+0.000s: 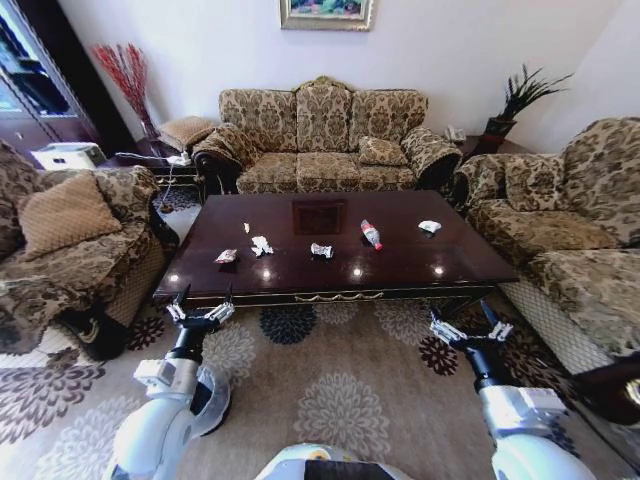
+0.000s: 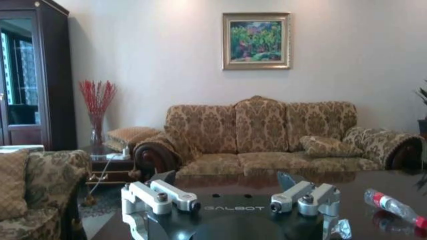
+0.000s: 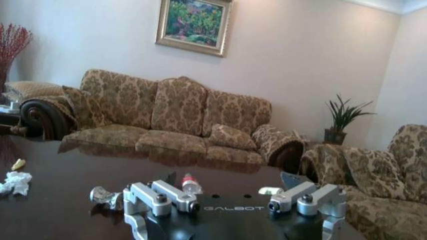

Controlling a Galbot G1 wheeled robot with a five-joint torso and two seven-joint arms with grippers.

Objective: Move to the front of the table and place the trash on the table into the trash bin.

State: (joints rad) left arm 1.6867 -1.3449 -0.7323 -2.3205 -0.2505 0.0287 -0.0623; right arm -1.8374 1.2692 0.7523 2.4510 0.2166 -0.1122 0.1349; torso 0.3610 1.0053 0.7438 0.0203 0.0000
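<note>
The table (image 1: 400,268) has a glossy dark brown top and stands ahead of me. The trash lies spread across it: a wrapper (image 1: 226,256), crumpled white paper (image 1: 261,245), a shiny wrapper (image 1: 321,250), a clear bottle with a red label (image 1: 371,234) and another white scrap (image 1: 429,227). My left gripper (image 1: 205,296) hovers open and empty just short of the table's near-left edge. My right gripper (image 1: 462,318) is open and empty near the near-right corner. The left wrist view shows the left gripper (image 2: 227,180) and the bottle (image 2: 393,206). The right wrist view shows the right gripper (image 3: 230,180) and the bottle (image 3: 191,184). The trash bin is partly in view.
A patterned sofa (image 1: 320,140) stands behind the table, with armchairs on the left (image 1: 70,240) and right (image 1: 570,230). A floral carpet (image 1: 340,370) covers the floor between me and the table. A dark shape (image 1: 605,390) that I cannot identify sits at the lower right edge.
</note>
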